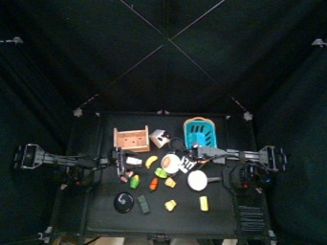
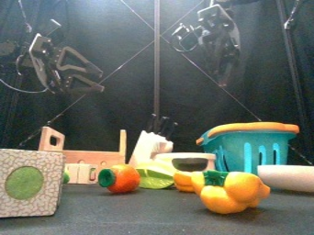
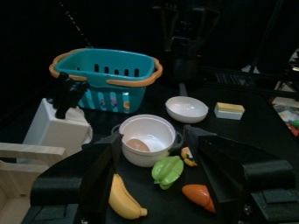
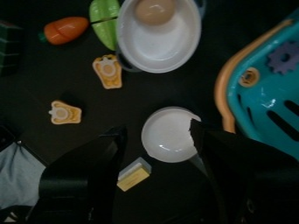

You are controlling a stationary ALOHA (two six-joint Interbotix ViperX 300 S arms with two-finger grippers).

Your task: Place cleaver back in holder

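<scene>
The cleaver is not showing itself plainly in any view. The dark handles sticking up from the white block may include it, but I cannot tell.

The right gripper is hanging with its jaws spread wide and gripping nothing, directly over a small white bowl, with a yellow block just beside one jaw. The left gripper is likewise gaping wide and empty, looking across a larger white bowl toward the blue basket. The holder is sitting beside the white block, on the side away from the basket.

The danger, as I am judging it, is lying in the crowding. A descent from here is likely ending on the bowl or scattering the toy foods. A reach for the handles is risking the wrong one, or tipping the light-looking block. A blade entering the holder askew is risking pushing it along the table.
</scene>
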